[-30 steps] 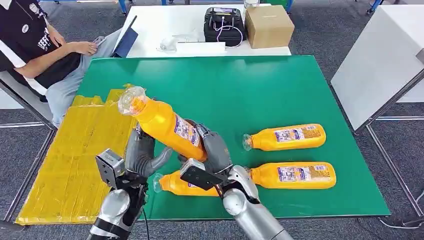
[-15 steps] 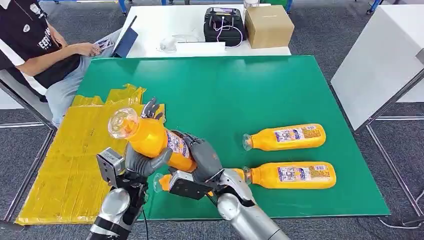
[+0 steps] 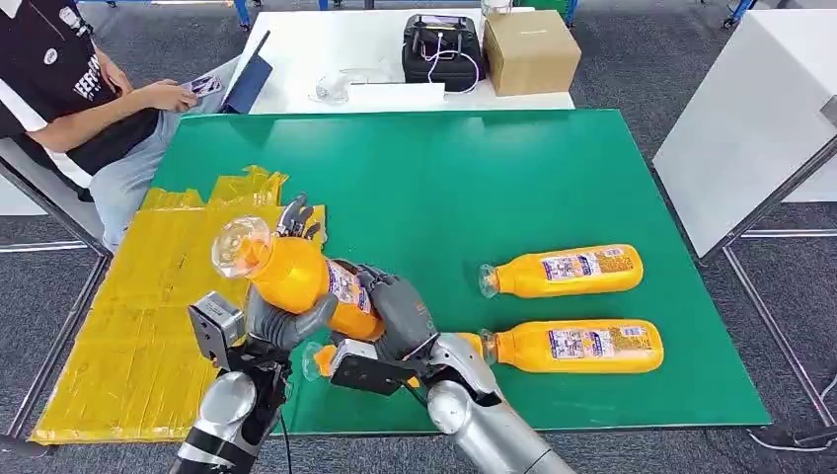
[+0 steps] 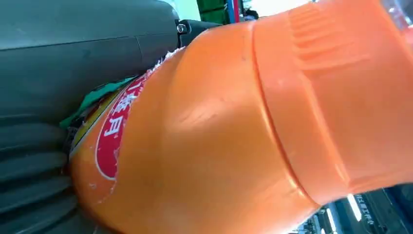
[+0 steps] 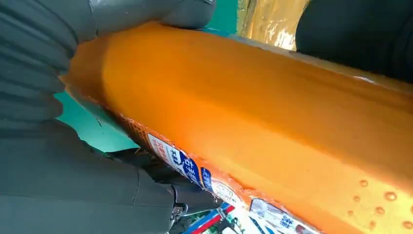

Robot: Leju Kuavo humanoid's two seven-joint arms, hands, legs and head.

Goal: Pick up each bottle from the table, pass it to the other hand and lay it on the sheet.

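Bottle is tilting between both hands: left hand and right hand are gripping it beside the sheet. Left wrist view: fingers are pressing its body. Right wrist view: fingers are wrapping its base.

person: seated far beyond the left hand, off the counter's far left corner, dark top, holding a small card
white counter: well beyond both hands, past the green surface
black case: on the white counter, cable looped across its front
cardboard box: just beside the black case, away from the person
second white counter: far out past the right hand
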